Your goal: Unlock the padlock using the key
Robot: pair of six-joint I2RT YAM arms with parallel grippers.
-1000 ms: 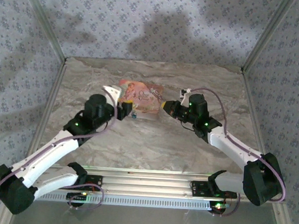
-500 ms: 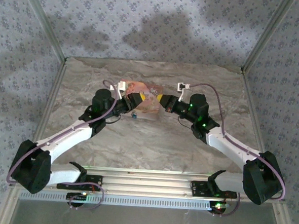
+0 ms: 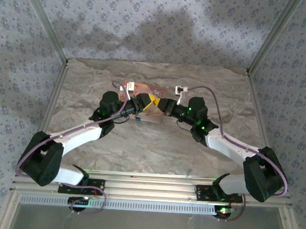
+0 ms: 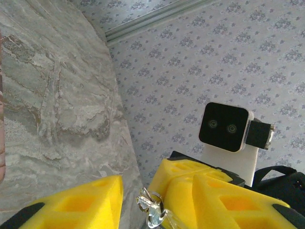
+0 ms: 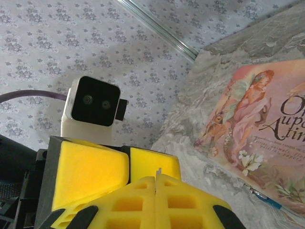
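The tiny blue padlock (image 3: 136, 118) lies on the marble table, just in front of the pink box; in the right wrist view the padlock (image 5: 267, 201) shows as a thin blue and silver sliver. My two grippers meet tip to tip above the box. My right gripper (image 3: 162, 105) (image 5: 157, 177) is shut, and a small metal tip of the key (image 5: 157, 171) pokes out between its fingers. My left gripper (image 3: 146, 101) (image 4: 157, 183) is open. The key (image 4: 153, 212) and its ring sit between its yellow fingers, beside the right gripper's fingertip (image 4: 181, 174).
The pink floral box (image 3: 133, 86) (image 5: 267, 124) lies flat on the marble table (image 3: 156, 140) under both grippers. Patterned walls with metal corner rails (image 3: 51, 35) close in the back and sides. Each wrist view faces the other arm's camera (image 4: 224, 126) (image 5: 93, 102).
Both arms have swung inward and forward. The grippers, apart at the box's two sides a second ago, now touch over it. The padlock has stayed where it was.
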